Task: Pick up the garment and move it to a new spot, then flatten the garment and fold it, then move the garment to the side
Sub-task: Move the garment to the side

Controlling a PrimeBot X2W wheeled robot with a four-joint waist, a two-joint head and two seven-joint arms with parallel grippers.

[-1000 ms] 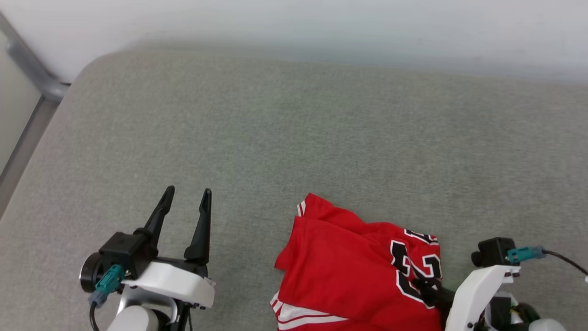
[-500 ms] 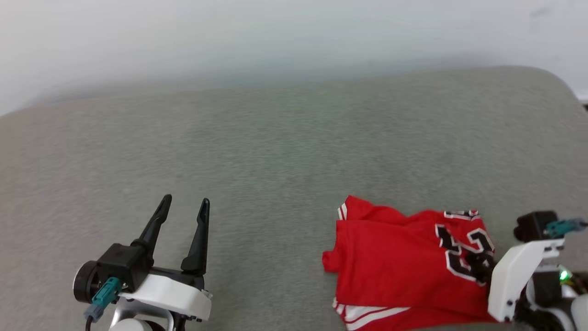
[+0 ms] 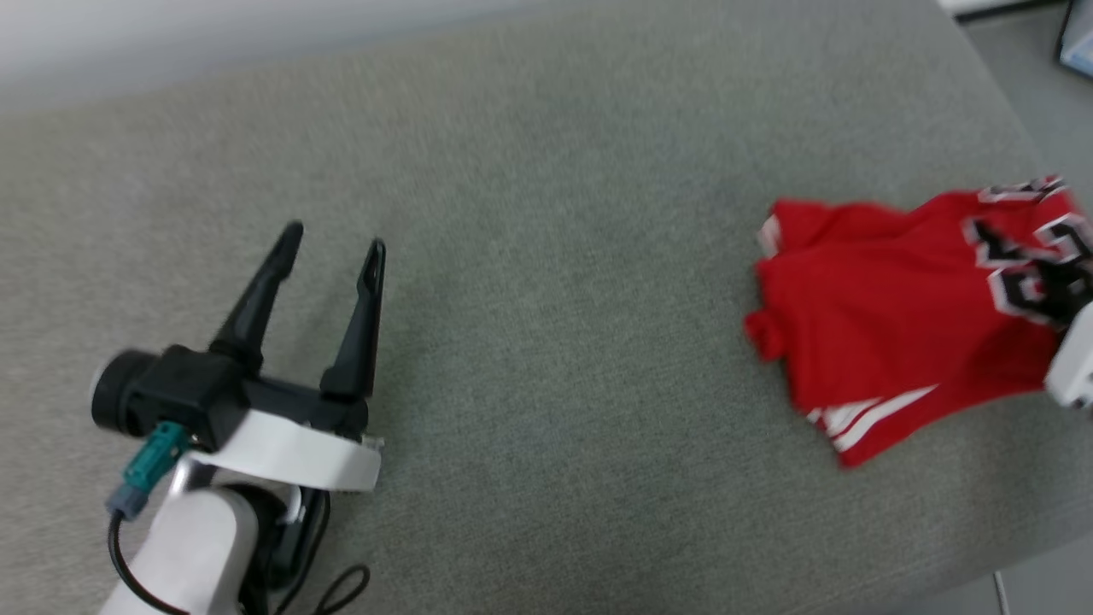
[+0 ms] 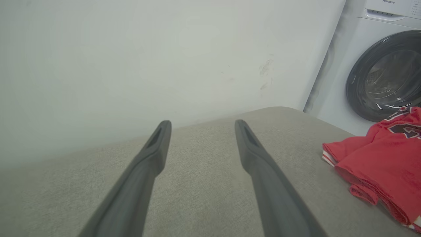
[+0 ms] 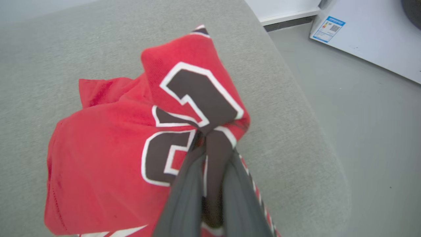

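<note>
though loosely folded, red numbered garment [image 3: 892, 337]

Loosely folded red numbered garment [image 3: 888, 333], partly lifted

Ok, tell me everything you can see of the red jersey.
The jersey is soft red knit fabric with white striped trim and a dark, white-outlined number. It lies loosely folded near the right end of the grey padded surface, with the right tool shut on a raised fold at the number.
</note>
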